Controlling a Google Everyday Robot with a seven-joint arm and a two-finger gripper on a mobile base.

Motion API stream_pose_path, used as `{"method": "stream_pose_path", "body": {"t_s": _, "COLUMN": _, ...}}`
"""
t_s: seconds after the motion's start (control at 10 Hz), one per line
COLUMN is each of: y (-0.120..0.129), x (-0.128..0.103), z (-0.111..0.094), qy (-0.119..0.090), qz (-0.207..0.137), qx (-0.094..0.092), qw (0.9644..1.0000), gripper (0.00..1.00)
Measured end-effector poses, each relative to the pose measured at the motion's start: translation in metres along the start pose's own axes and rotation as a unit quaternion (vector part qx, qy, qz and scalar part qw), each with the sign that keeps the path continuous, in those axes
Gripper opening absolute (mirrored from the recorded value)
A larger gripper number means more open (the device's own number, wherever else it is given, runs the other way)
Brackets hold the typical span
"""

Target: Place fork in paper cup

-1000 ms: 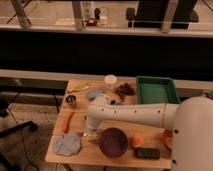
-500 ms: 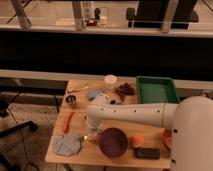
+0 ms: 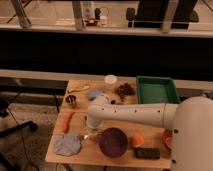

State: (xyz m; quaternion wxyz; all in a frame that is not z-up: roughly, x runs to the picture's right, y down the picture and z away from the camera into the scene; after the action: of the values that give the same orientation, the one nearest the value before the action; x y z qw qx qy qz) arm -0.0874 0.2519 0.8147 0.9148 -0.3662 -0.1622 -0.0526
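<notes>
The white paper cup stands at the back of the wooden table, right of a small light-blue cup. My white arm reaches in from the right and bends down at the table's front left. The gripper points down just above the tabletop, between a grey-blue cloth and a purple bowl. A small shiny piece, likely the fork, shows right under the gripper. I cannot tell whether it is held.
A small dark metal cup stands at the left and an orange carrot-like item lies in front of it. A green tray is back right, dark red fruit beside it. An orange and a dark block lie front right.
</notes>
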Motion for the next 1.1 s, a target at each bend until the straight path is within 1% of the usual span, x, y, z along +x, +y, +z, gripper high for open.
{"method": "stream_pose_path", "body": {"t_s": 0.2, "y": 0.001, "x": -0.001, "z": 0.0, "qy": -0.003, "qz": -0.011, "qx": 0.002, "qw": 0.9999, "gripper": 0.01}}
{"method": "stream_pose_path", "body": {"t_s": 0.3, "y": 0.005, "x": -0.004, "z": -0.005, "qy": -0.007, "qz": -0.023, "qx": 0.006, "qw": 0.9997, "gripper": 0.0}}
{"method": "stream_pose_path", "body": {"t_s": 0.7, "y": 0.011, "x": -0.017, "z": -0.028, "qy": -0.019, "qz": -0.057, "qx": 0.022, "qw": 0.998, "gripper": 0.0}}
{"method": "stream_pose_path", "body": {"t_s": 0.9, "y": 0.011, "x": -0.021, "z": -0.032, "qy": -0.024, "qz": -0.068, "qx": 0.027, "qw": 0.997, "gripper": 0.0}}
{"method": "stream_pose_path", "body": {"t_s": 1.1, "y": 0.008, "x": -0.029, "z": -0.034, "qy": -0.032, "qz": -0.085, "qx": 0.032, "qw": 0.9953, "gripper": 0.0}}
